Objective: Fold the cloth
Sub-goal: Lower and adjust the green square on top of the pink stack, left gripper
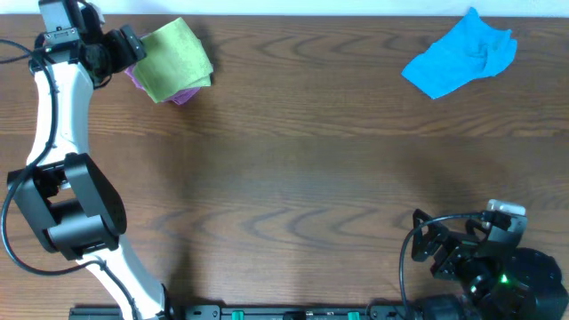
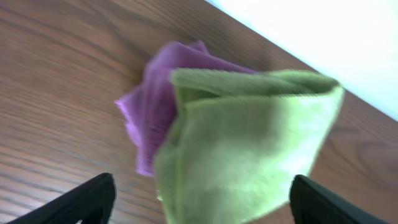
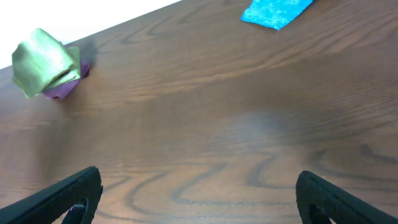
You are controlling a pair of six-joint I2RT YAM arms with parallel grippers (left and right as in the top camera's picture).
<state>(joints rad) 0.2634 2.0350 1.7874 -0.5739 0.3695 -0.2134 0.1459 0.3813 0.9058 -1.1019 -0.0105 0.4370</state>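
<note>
Purple cloth [image 1: 184, 94] beneath the cloth [image 1: 175, 55], blue cloth [image 1: 460, 55] apart

Left arm [image 1: 49, 116]: white links, black joint housings, black cables. Right arm [image 1: 533, 271]: black body, green indicator light [image 1: 504, 281].

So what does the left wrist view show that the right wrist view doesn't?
Only left wrist: the folded edges of the yellow-green cloth up close, and the open left tool in front of it. Only right wrist: the blue cloth, and the open right tool over the table. Both: the yellow-green cloth lying on a purple cloth.
</note>
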